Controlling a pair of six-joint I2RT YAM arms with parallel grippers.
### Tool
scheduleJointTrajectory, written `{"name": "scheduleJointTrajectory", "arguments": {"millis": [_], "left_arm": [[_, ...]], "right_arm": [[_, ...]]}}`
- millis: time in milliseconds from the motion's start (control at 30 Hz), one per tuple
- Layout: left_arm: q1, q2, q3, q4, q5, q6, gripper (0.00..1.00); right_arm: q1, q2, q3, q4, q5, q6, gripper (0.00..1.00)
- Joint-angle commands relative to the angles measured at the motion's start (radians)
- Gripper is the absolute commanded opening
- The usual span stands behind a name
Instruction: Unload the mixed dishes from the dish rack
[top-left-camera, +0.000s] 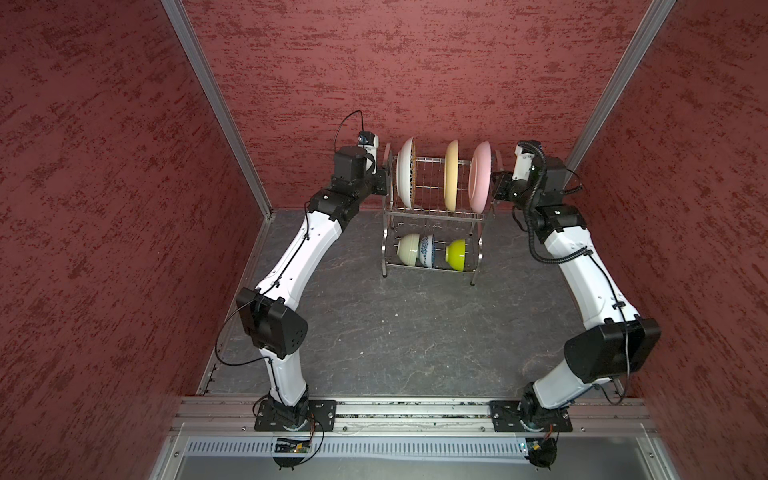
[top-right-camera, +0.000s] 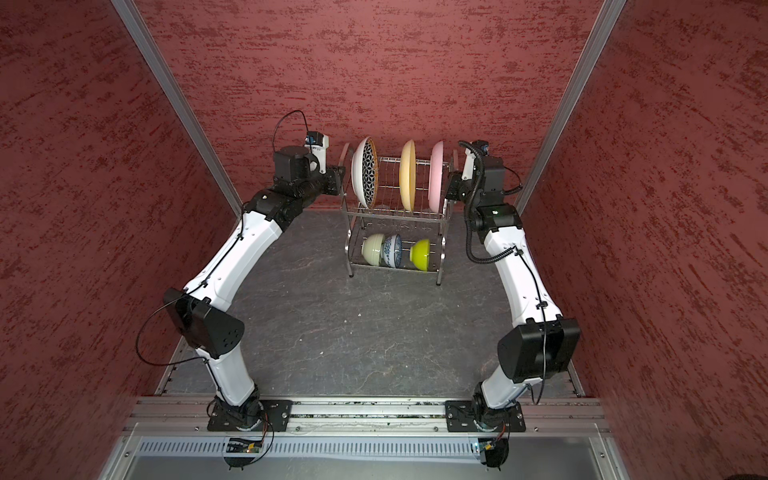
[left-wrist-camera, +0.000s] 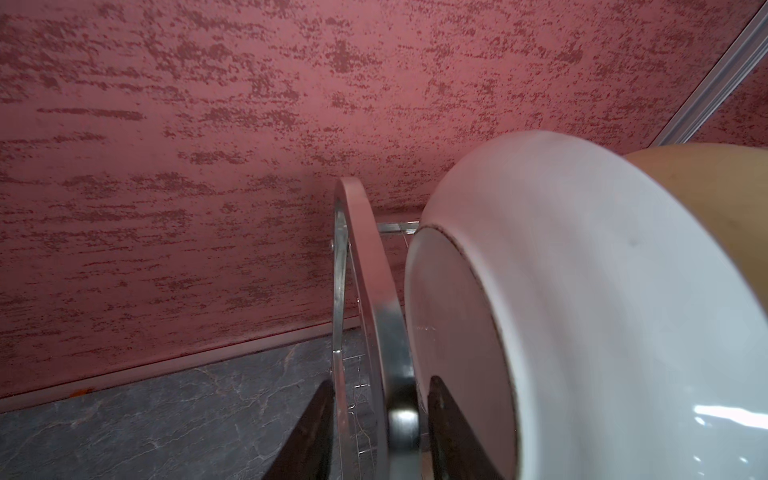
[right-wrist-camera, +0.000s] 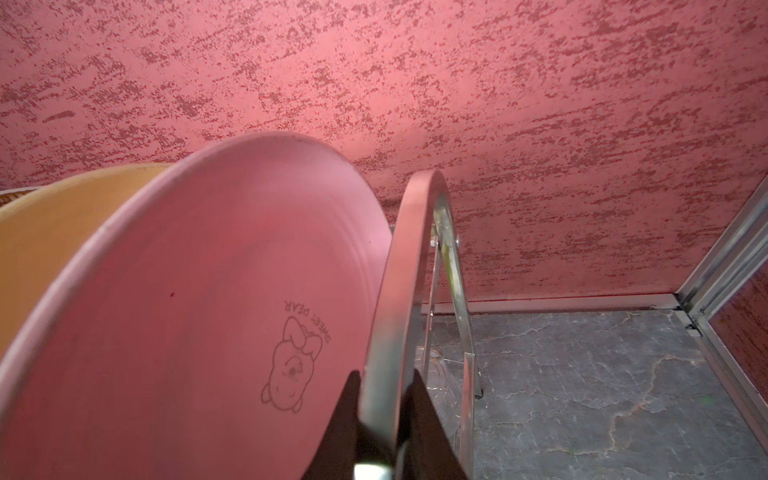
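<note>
Up on the shiny steel wire dish rack (top-left-camera: 432, 215) I see a round black-and-white geometric plate with a tan rim (top-right-camera: 368, 172), a round pale yellow plate (top-left-camera: 451, 176) and a round pink plate (top-left-camera: 480, 176). The small bowls are cream-green (top-left-camera: 408, 248), blue-floral white (top-left-camera: 427, 252) and lime (top-left-camera: 457, 254). The bench (top-left-camera: 395, 332) is dark grey, pale-veined.

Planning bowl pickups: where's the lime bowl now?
In both top views, the lime bowl sits on the dish rack, lower tier, right of the blue-floral bowl.

Place: lab robot cell.
Walls: red textured panels (top-left-camera: 415, 62) beyond left pincer (left-wrist-camera: 381, 384) & right pincer (right-wrist-camera: 384, 374).
Frame: alu posts (top-left-camera: 214, 104).
Base: arms (top-left-camera: 303, 257) on alu rail (top-left-camera: 415, 410).
</note>
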Motion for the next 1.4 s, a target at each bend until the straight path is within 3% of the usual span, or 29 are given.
{"name": "scheduleJointTrajectory", "arguments": {"millis": [0, 167, 333, 700, 1367], "left_arm": [[0.002, 0.017, 0.029, -0.009, 0.034, -0.022, 0.38], [0.0, 0.054, 0.06, -0.015, 0.05, -0.033, 0.4], [0.0, 0.071, 0.077, -0.02, 0.047, -0.035, 0.19], [-0.018, 0.045, 0.072, -0.027, 0.02, -0.027, 0.0], [-0.009, -0.136, -0.12, 0.029, -0.035, -0.022, 0.0]], "right_arm": [[0.021, 0.02, 0.007, -0.075, -0.026, 0.063, 0.0], [0.02, 0.025, 0.003, -0.074, -0.03, 0.064, 0.0], [0.021, 0.029, -0.002, -0.071, -0.033, 0.064, 0.0], [0.022, 0.041, 0.006, -0.062, -0.077, 0.075, 0.0], [0.095, 0.091, 0.052, -0.056, -0.099, 0.103, 0.0]]}}
